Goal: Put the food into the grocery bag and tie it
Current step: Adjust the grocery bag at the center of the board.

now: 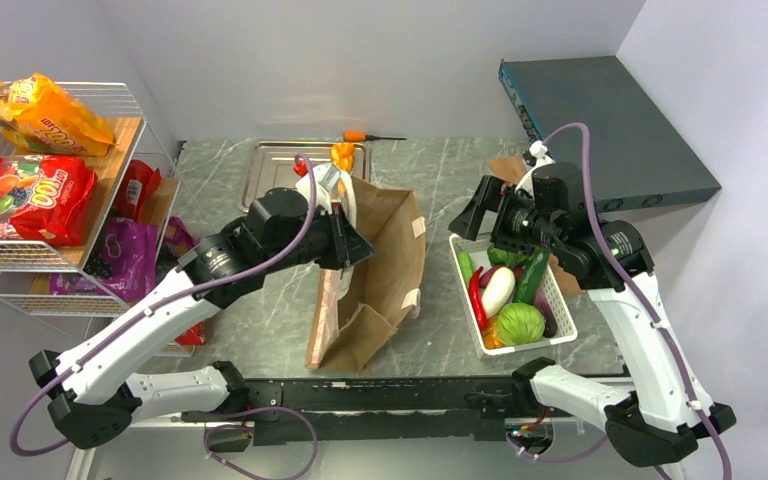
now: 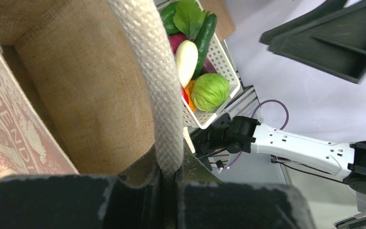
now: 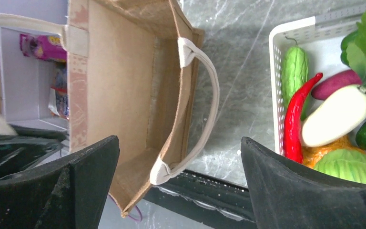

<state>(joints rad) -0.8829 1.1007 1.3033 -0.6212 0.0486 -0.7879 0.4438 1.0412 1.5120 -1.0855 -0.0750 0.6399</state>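
The left pincer (image 2: 167, 183) is squeezed shut on a white woven loop handle (image 2: 159, 81) of the tall brown paper bag (image 1: 380, 270). The bag sits open on the grey marble tabletop (image 1: 440, 190) right beside that pincer. The right pincer (image 3: 178, 143) is wide open and holds nothing. The bag is to its left. The white plastic basket (image 3: 279, 28), with the long red chili (image 3: 295, 124) and round green cabbage (image 1: 520, 323), seems to be just under its right finger.

Grocery bag (image 1: 375, 265): brown, leaning, mouth open, mid-surface; one white handle (image 2: 162, 95) pinched in left pincer (image 2: 168, 177). Red chili (image 1: 476, 297) and green cabbage (image 1: 520, 323) lie in basket (image 1: 528, 347) at its 3 o'clock. Orange packet (image 1: 40, 112) and red packet (image 1: 25, 195) sit at 9–10 o'clock.
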